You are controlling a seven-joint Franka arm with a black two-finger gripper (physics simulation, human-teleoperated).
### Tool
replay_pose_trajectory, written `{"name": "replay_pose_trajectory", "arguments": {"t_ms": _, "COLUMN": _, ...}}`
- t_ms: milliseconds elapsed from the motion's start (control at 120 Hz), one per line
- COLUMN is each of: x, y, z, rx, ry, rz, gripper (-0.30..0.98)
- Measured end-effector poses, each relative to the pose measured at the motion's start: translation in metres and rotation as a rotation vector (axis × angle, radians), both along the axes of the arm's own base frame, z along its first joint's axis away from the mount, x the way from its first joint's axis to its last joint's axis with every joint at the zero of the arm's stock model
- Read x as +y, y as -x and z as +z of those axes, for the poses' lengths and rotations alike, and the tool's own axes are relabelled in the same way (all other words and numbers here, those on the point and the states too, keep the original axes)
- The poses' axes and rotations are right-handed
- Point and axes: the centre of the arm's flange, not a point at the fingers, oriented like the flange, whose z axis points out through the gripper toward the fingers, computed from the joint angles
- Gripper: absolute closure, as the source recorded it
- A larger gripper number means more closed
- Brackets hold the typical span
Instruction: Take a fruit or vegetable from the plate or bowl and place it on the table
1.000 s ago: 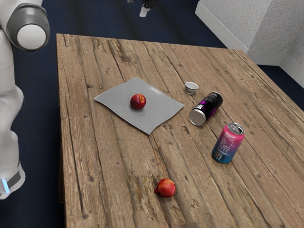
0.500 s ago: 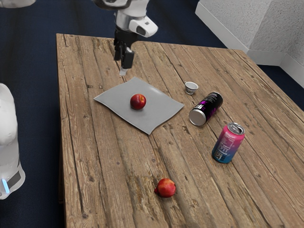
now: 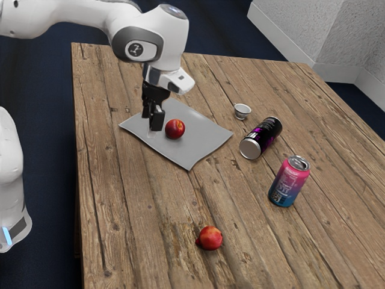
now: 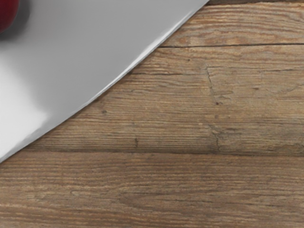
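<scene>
The gripper (image 3: 152, 127) is now low over the grey plate (image 3: 199, 144); half a second ago it hung higher, above the table beyond the plate, and in the earliest picture only a little of it reached in at the exterior view's top edge. The arm (image 3: 90, 19) now stretches in from the exterior view's upper left, far more of it in sight than before.

The dark red fruit (image 3: 175, 129) has not moved: it rests on the plate, and the gripper is just beside it, on its exterior-view left. I cannot tell from here whether the jaws stand apart or together, but the fruit is not between them. In the wrist view the fruit is cut off at a corner, with the plate's pale, curved edge running across and bare planks of the table (image 4: 199, 185) beyond it.

The other things lie as they did. The small cup (image 3: 242, 111) stands near the plate, the black can (image 3: 261, 138) lies on its side, and the pink and blue can (image 3: 289, 182) is upright close by. The second fruit (image 3: 210, 238), red with what is perhaps a stubby end, sits on the planks well apart from the plate.
</scene>
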Motion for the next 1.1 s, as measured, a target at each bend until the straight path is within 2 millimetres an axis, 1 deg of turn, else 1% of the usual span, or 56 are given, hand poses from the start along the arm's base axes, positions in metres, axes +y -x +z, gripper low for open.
{"name": "replay_pose_trajectory", "arguments": {"t_ms": 92, "x": 0.002, "y": -0.002, "z": -0.005, "rx": -0.012, "ry": 0.002, "rz": 0.004, "gripper": 0.02}}
{"name": "replay_pose_trajectory", "arguments": {"t_ms": 217, "x": 0.007, "y": -0.004, "z": -0.005, "rx": -0.031, "ry": 0.005, "rz": 0.016, "gripper": 0.02}}
{"name": "replay_pose_trajectory", "arguments": {"t_ms": 300, "x": 0.016, "y": -0.007, "z": -0.004, "rx": -0.050, "ry": 0.014, "rz": 0.031, "gripper": 0.02}}
{"name": "replay_pose_trajectory", "arguments": {"t_ms": 350, "x": 0.033, "y": -0.010, "z": -0.003, "rx": -0.060, "ry": 0.044, "rz": 0.054, "gripper": 0.02}}
{"name": "replay_pose_trajectory", "arguments": {"t_ms": 400, "x": 0.059, "y": -0.015, "z": 0.000, "rx": -0.073, "ry": 0.107, "rz": 0.057, "gripper": 0.02}}
{"name": "replay_pose_trajectory", "arguments": {"t_ms": 442, "x": 0.078, "y": -0.020, "z": -0.001, "rx": -0.077, "ry": 0.148, "rz": 0.050, "gripper": 0.02}}
{"name": "replay_pose_trajectory", "arguments": {"t_ms": 500, "x": 0.089, "y": -0.029, "z": -0.004, "rx": -0.075, "ry": 0.153, "rz": 0.043, "gripper": 0.02}}
{"name": "replay_pose_trajectory", "arguments": {"t_ms": 525, "x": 0.092, "y": -0.039, "z": -0.006, "rx": -0.067, "ry": 0.141, "rz": 0.043, "gripper": 0.02}}
{"name": "replay_pose_trajectory", "arguments": {"t_ms": 558, "x": 0.094, "y": -0.052, "z": -0.010, "rx": -0.054, "ry": 0.121, "rz": 0.046, "gripper": 0.02}}
{"name": "replay_pose_trajectory", "arguments": {"t_ms": 592, "x": 0.096, "y": -0.062, "z": -0.014, "rx": -0.043, "ry": 0.105, "rz": 0.048, "gripper": 0.02}}
{"name": "replay_pose_trajectory", "arguments": {"t_ms": 675, "x": 0.104, "y": -0.072, "z": -0.024, "rx": -0.022, "ry": 0.081, "rz": 0.062, "gripper": 0.02}}
{"name": "replay_pose_trajectory", "arguments": {"t_ms": 767, "x": 0.109, "y": -0.078, "z": -0.036, "rx": 0.003, "ry": 0.066, "rz": 0.071, "gripper": 0.02}}
{"name": "replay_pose_trajectory", "arguments": {"t_ms": 875, "x": 0.110, "y": -0.080, "z": -0.039, "rx": 0.003, "ry": 0.055, "rz": 0.070, "gripper": 0.02}}
{"name": "replay_pose_trajectory", "arguments": {"t_ms": 950, "x": 0.110, "y": -0.081, "z": -0.038, "rx": -0.004, "ry": 0.050, "rz": 0.068, "gripper": 0.02}}
{"name": "replay_pose_trajectory", "arguments": {"t_ms": 1017, "x": 0.111, "y": -0.084, "z": -0.030, "rx": -0.023, "ry": 0.044, "rz": 0.066, "gripper": 0.02}}
{"name": "replay_pose_trajectory", "arguments": {"t_ms": 1100, "x": 0.117, "y": -0.086, "z": -0.028, "rx": -0.031, "ry": 0.042, "rz": 0.076, "gripper": 0.02}}
